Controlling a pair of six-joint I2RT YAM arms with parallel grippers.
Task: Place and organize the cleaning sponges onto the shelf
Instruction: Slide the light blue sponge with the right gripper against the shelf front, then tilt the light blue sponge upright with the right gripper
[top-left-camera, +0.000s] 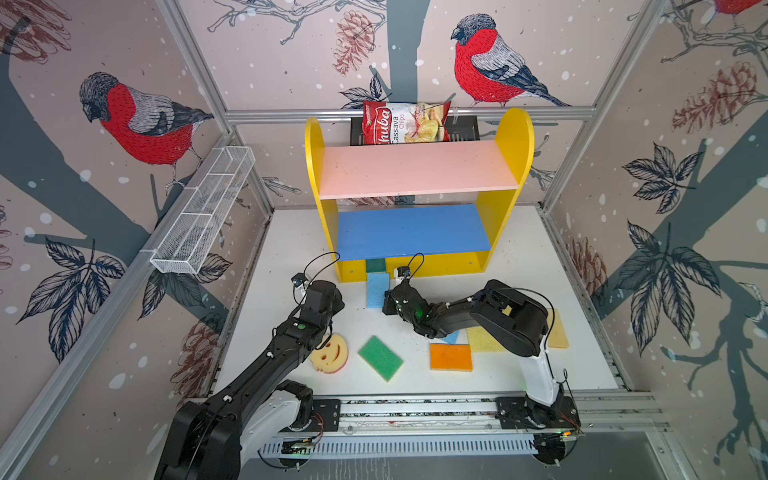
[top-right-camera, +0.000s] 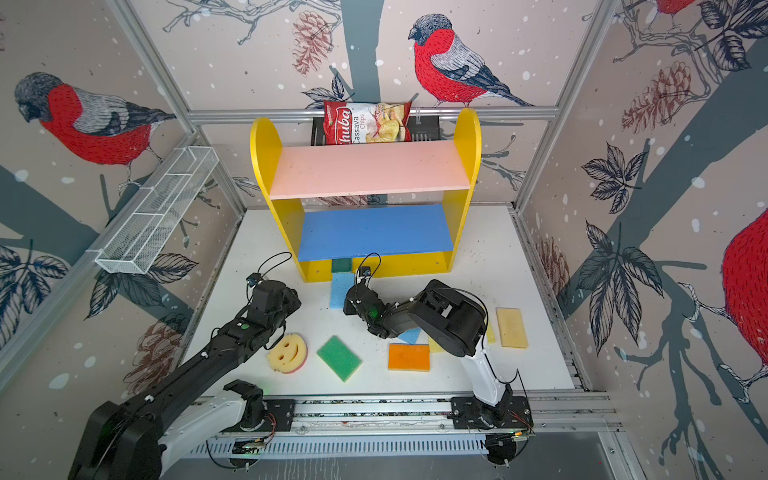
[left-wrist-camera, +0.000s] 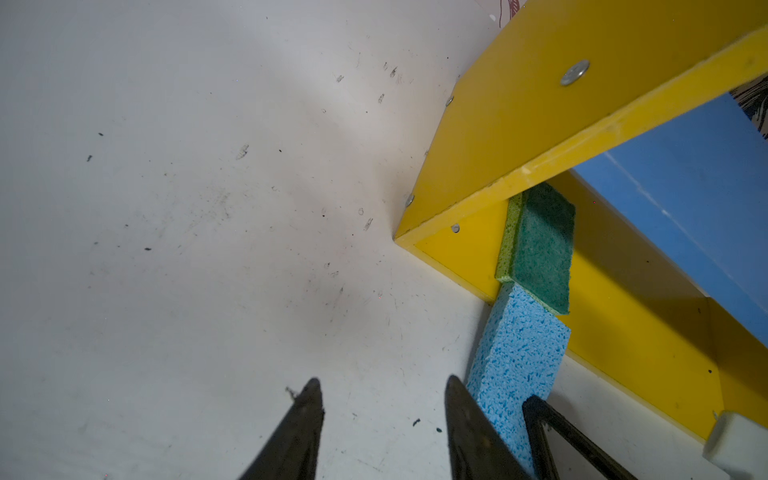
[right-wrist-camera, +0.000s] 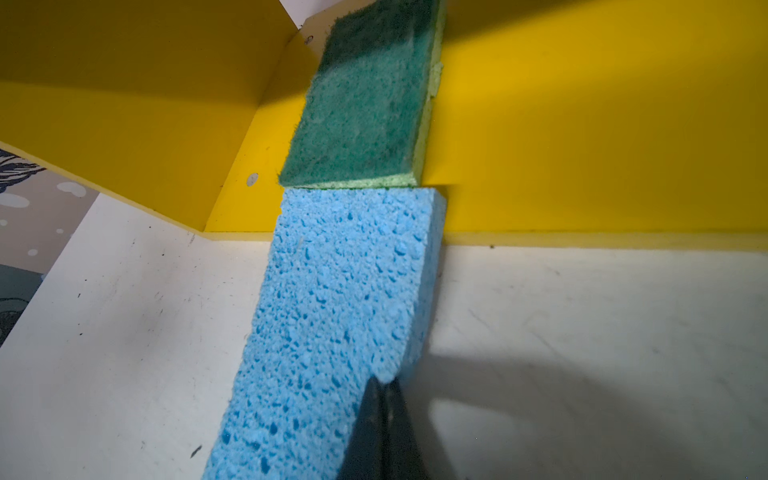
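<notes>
Right wrist view has the light blue open-pored foam sponge (right-wrist-camera: 332, 324) lying lengthwise on the scuffed white bench (right-wrist-camera: 582, 353). Its far end sits over the lip of the wooden shelf's yellow base board (right-wrist-camera: 582, 145) and butts against a dark green fibrous scouring sponge with lime foam backing (right-wrist-camera: 361, 104). That sponge lies on the base, under the blue middle board (left-wrist-camera: 685, 187).

The right pincer (right-wrist-camera: 382, 388) is fully closed and grips nothing, its tip against the blue sponge's near corner. The left pincer (left-wrist-camera: 382, 399) stands about half open and empty over bare bench just beside the same sponge.

I judge the blue sponge to be light, soft and springy, with a grippy rather than slick surface. A push at one corner will probably skew it. Pinching across its long sides near the middle should hold better, with some squash. It may be slightly tilted on the lip, but the view is too steep to be sure.

A round yellow smiley-face sponge (top-left-camera: 330, 353), a bright green rectangular sponge (top-left-camera: 380, 357) and an orange rectangular sponge (top-left-camera: 451, 357) lie loose on the bench.
</notes>
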